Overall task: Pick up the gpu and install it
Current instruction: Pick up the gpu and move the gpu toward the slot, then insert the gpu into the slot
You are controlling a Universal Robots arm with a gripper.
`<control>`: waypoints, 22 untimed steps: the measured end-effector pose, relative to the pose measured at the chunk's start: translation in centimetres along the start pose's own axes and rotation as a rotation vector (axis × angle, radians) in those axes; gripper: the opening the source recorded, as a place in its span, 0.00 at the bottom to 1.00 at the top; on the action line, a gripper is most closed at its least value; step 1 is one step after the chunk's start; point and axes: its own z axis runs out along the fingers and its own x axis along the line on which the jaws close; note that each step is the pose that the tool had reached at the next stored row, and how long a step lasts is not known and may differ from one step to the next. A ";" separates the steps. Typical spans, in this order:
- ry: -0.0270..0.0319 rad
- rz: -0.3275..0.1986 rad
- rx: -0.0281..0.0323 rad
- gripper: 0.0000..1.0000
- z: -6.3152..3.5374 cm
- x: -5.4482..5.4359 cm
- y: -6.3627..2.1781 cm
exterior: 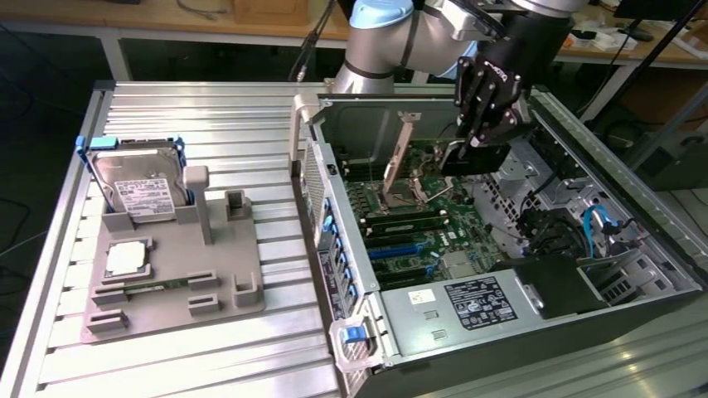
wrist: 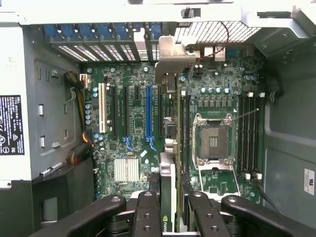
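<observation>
We see the gpu (wrist: 167, 177) edge-on inside the case (exterior: 619, 191), clamped between the fingers (wrist: 148, 212) of the gripper (wrist: 172, 197). The fingers are shut on its two flat faces. We judge the grip is on the faces so that the connector edge stays free to meet a slot. The card hangs upright over the board (wrist: 123, 143), with its long axis running parallel to the slots and its line just beside the blue slot (wrist: 148, 111), between that and the socket (wrist: 212, 140). From the exterior view the gpu (exterior: 470, 162) sits under the gripper (exterior: 482, 141), well above the board.

The case lies on its side with the panel off, which is why the arm can come straight down. To the exterior view's left, well apart from the case, a grey fixture (exterior: 177, 307) holds the drive (exterior: 138, 186) upright and the chip (exterior: 128, 257) lying flat. Both rest on a ribbed aluminium table (exterior: 221, 108). Behind it stand wooden benches (exterior: 221, 16) with cables on them.
</observation>
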 end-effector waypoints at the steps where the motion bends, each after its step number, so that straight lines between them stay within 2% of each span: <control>1: 0.0001 0.000 0.0000 0.27 0.01 0.0 0.00; 5: -0.0003 0.000 0.0000 0.27 -0.10 0.0 -0.04; 9: -0.0001 0.000 -0.0001 0.27 -0.85 0.0 -0.05; 22: -0.0002 0.000 -0.0001 0.27 -0.85 0.0 -0.02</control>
